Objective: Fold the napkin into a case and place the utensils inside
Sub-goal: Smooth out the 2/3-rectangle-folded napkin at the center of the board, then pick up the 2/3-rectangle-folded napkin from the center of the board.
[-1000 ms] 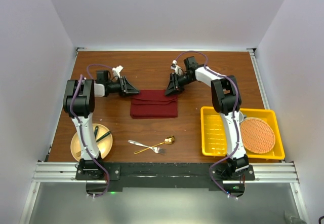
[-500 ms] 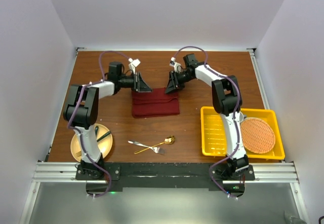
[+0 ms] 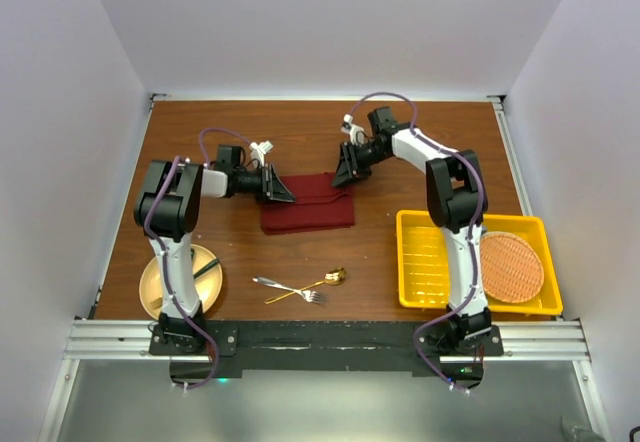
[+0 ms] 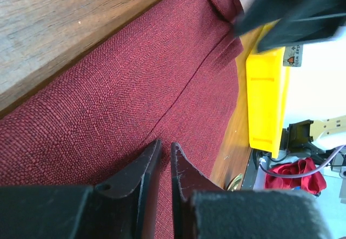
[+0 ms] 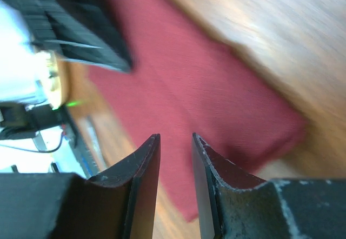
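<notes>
The maroon napkin (image 3: 308, 205) lies folded into a wide rectangle at mid-table, and it fills the left wrist view (image 4: 135, 77). My left gripper (image 3: 286, 191) lies low over its upper left part. Its tips (image 4: 165, 143) are on the cloth with a slim gap, and no cloth stands between them. My right gripper (image 3: 343, 175) hovers above the upper right corner, open (image 5: 175, 136), with the napkin (image 5: 216, 93) below it. The silver fork (image 3: 278, 285) and the gold spoon (image 3: 330, 278) lie crossed near the front edge, apart from both grippers.
A yellow tray (image 3: 430, 262) sits at the front right with a round orange woven mat (image 3: 508, 267) partly in it. A gold plate (image 3: 160, 287) with dark green-handled cutlery is at the front left. White walls enclose the table on three sides.
My left gripper moved a little right and toward the front from the napkin's upper left corner, and its jaws narrowed. My right gripper shifted slightly at the upper right corner.
</notes>
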Tool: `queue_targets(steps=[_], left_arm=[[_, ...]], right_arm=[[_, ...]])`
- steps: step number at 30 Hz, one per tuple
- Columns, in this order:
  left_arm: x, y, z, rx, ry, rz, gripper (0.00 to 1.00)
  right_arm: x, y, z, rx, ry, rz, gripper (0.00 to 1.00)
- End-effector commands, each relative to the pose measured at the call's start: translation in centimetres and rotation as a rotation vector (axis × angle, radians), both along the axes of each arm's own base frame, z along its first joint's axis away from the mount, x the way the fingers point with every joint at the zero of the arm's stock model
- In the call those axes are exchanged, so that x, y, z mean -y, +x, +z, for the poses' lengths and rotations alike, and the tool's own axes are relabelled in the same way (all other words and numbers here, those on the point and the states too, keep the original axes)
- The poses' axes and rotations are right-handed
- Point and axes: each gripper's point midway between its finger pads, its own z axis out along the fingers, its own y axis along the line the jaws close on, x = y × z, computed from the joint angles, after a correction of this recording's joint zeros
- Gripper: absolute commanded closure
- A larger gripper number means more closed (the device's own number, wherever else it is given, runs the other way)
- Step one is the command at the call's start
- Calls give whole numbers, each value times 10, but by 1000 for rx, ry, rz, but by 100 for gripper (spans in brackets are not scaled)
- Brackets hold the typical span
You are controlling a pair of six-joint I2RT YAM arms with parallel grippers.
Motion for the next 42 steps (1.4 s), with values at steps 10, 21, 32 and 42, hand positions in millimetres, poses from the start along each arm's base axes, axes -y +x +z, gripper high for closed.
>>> queue_targets(steps=[10,21,32,42], left_arm=[[8,10,75,695,363,-287,49],[35,-56,26,1293,860,-844,41],[34,-63,-28,1320,1007,-1054,60],[71,-98,11,1209,719,-1062,100]], right_arm=[[45,-9,-87,-65,-245,-13,70],[53,-10,-93,8,-313,61,71],[53,-7,-92,53,-328,106,72],[56,-31,-81,97,-326,226,72]])
